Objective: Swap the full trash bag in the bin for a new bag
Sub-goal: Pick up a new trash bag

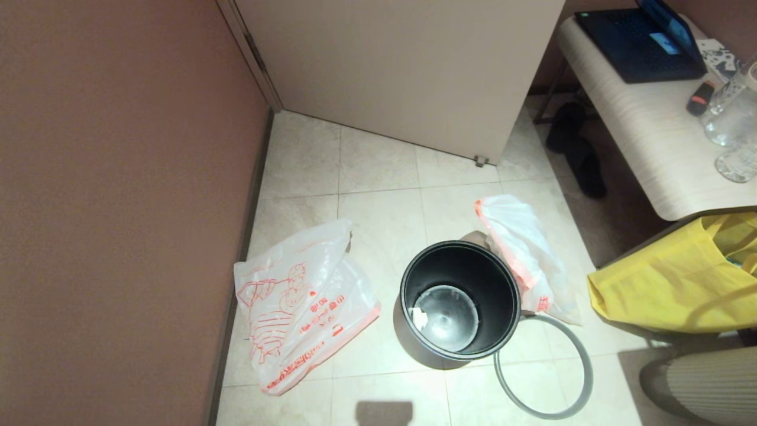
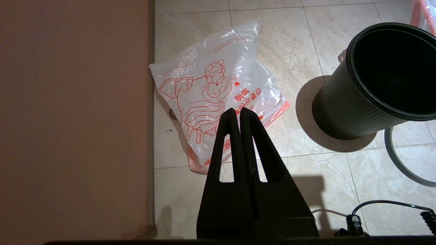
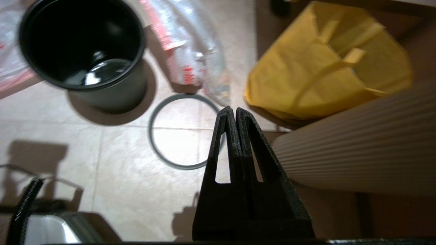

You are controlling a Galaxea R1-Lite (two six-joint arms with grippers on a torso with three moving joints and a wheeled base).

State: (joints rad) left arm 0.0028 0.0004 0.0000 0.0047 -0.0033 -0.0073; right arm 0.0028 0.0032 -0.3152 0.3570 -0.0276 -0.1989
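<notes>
with the bin (image 1: pixel 461 299) standing unlined, the full trash bag (image 1: pixel 528 255) lies behind it and the new bag (image 1: pixel 301 307) on its left. left gripper (image 2: pixel 237 112) and right gripper (image 3: pixel 231 111) are pressed together, holding nothing. relining is judged pending; the new bag must be grasped first.

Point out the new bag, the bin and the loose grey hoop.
new bag (image 1: pixel 295 307), head view, on its cartoon drawing.
bin (image 1: pixel 505 284), head view, on its inner wall.
grey hoop (image 1: pixel 585 361), head view, on its right arc.

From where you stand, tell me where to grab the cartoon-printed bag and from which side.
Pinch the new bag with the left gripper from above at its raised upper fold near the bin; the rest lies flat on the tiles, and the wall blocks its other side.
</notes>
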